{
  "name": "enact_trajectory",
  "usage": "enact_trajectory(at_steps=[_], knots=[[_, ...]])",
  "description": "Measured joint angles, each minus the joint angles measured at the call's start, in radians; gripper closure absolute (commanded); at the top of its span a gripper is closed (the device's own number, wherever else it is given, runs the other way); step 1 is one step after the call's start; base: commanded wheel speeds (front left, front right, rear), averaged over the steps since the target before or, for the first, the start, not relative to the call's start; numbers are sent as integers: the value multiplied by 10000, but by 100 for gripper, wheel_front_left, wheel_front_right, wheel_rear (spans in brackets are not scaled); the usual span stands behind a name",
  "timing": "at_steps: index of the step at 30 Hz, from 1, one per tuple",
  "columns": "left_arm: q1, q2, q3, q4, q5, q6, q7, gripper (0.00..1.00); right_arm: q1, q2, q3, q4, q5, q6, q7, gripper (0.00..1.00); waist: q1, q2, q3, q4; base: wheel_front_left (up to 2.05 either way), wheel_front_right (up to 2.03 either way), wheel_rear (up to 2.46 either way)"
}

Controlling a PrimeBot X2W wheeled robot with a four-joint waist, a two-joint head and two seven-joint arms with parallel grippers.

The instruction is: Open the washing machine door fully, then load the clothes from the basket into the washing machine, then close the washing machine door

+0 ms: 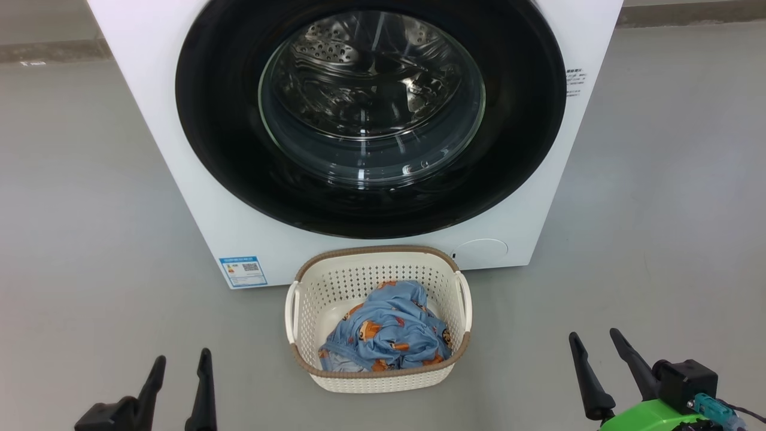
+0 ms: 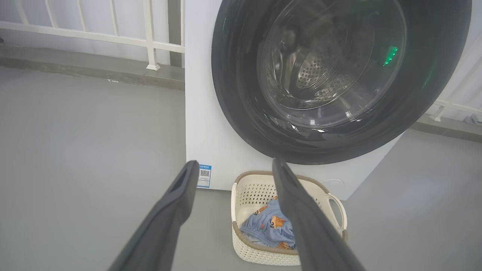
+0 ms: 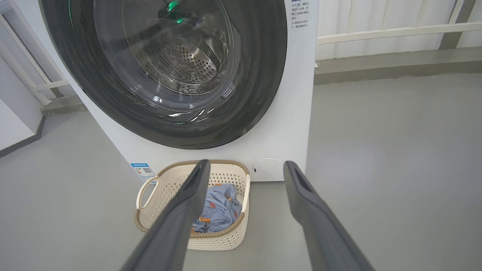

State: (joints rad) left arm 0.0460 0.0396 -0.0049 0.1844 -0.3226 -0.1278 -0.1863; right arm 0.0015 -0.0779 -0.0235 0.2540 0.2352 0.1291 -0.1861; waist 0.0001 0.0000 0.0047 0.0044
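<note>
The washing machine door (image 1: 371,108) lies shut against the washing machine (image 1: 197,203), its black rim and glass barring the way to the drum; the basket (image 1: 377,257) stands on the floor (image 1: 90,209) just before the machine's foot, below the door's lower edge; its top is open, the clothes (image 1: 389,329) lying low inside, so the way in from above is free; bare floor runs wide to either side of machine and basket; the left gripper (image 1: 183,356) and right gripper (image 1: 594,333), fingers spread, flank the basket with open floor between; a white railing (image 2: 148,37) on a raised kerb bounds the floor behind.
</note>
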Motion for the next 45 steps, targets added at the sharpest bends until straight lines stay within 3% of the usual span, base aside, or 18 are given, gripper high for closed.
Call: enact_trajectory(at_steps=[22, 45], knots=[[216, 92, -42, -334, 2754, -13, -621, 0, 4, -10, 104, -136, -2717, 0, -635, 0, 0, 0, -53, 15, 0, 0, 0], [220, 88, 593, -284, 2748, -13, -681, 0, 4, 169, -324, -157, -2771, 0, -635, 0, 0, 0, 49, -73, 0, 0, 0]])
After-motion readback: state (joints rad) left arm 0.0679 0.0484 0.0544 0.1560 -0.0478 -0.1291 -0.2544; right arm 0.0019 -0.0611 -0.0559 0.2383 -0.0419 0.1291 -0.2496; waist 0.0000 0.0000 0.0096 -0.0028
